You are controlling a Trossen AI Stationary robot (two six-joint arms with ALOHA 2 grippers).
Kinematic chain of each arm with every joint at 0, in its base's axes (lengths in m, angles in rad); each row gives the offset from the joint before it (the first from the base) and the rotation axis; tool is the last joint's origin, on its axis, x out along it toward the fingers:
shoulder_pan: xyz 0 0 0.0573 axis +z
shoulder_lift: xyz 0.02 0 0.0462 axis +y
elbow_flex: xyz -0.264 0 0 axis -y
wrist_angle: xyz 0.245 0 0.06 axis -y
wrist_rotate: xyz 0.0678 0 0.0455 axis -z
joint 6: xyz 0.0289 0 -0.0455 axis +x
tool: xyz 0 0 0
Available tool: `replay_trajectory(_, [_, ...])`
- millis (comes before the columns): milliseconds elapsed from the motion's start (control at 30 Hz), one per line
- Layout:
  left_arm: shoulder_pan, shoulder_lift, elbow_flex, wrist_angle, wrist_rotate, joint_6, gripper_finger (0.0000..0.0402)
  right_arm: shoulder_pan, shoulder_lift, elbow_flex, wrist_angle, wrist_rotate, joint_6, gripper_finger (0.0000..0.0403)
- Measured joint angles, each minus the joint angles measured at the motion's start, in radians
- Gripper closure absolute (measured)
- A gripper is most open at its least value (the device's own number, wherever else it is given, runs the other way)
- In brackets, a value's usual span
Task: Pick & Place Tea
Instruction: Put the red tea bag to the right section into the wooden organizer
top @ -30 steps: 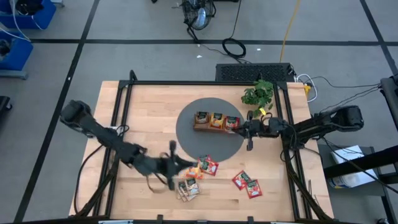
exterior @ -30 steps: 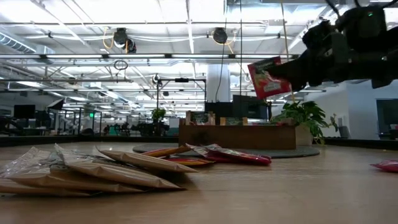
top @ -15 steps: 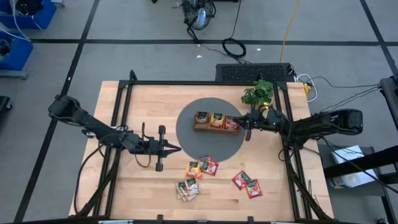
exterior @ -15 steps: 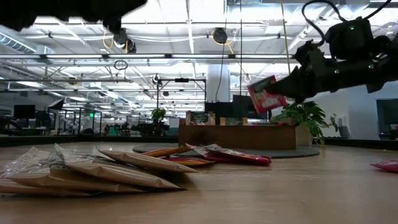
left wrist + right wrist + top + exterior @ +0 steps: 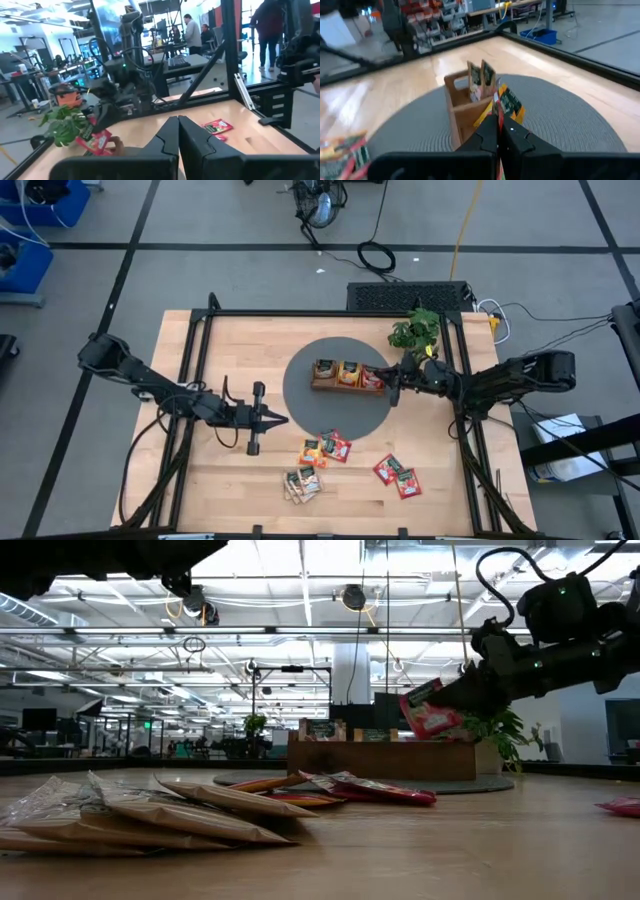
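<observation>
A brown wooden tray [image 5: 346,383] stands on a round grey mat [image 5: 300,395] and holds tea sachets [image 5: 477,77] upright in its compartments. My right gripper [image 5: 389,385] is at the tray's right end, shut on a red tea sachet [image 5: 430,712]. Loose tea sachets lie flat on the near part of the table: orange and red ones [image 5: 326,447], green-and-tan ones [image 5: 303,483] and red ones [image 5: 397,475]. My left gripper [image 5: 272,418] hovers left of the mat, shut and with nothing in it, pointing toward the table's right. My right gripper pinches the red sachet between its two fingers at its upper right edge [image 5: 452,702]. The fingers come about level from the table's right. The sachet sticks out ahead of them, slanted, clear of the table, just above the tray's right end.
A small green plant [image 5: 416,330] stands at the far right beside the mat, close behind my right gripper. A black frame rail [image 5: 330,313] runs around the table. Bare wood lies at the table's left part [image 5: 200,350]. People stand in the room beyond.
My left gripper has drawn back from the loose sachets toward the table's far and left side, turned its wrist, then held still. My right gripper has sunk toward the tray's right end with the red sachet, which has tipped from nearly upright to slanted.
</observation>
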Motion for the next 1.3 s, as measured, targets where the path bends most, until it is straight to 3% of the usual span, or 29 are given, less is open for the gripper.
replay_trajectory(233, [0.000, 0.000, 0.000, 0.000, 0.000, 0.002, 0.0396, 0.000, 0.078, 0.000, -0.013, 0.075, -0.086, 0.0403])
replay_trajectory(433, [0.000, 0.000, 0.000, 0.000, 0.000, 0.007, 0.0384, 0.000, 0.141, 0.000, 0.021, 0.078, -0.097, 0.0403])
replay_trajectory(600, [0.000, 0.000, 0.001, -0.003, 0.000, 0.009, 0.0397, 0.000, 0.168, 0.000, 0.075, 0.080, -0.097, 0.0397])
replay_trajectory(833, [0.000, 0.000, 0.001, -0.004, 0.000, 0.002, 0.0383, 0.001, 0.168, 0.000, 0.093, 0.078, -0.096, 0.0366])
replay_trajectory(1033, [0.000, 0.000, 0.001, -0.006, -0.001, -0.001, 0.0397, 0.002, 0.166, 0.001, 0.046, 0.076, -0.081, 0.0335])
replay_trajectory(1300, [0.000, 0.000, 0.001, -0.009, -0.001, -0.005, 0.0387, 0.002, 0.169, 0.000, 0.090, 0.076, -0.085, 0.0276])
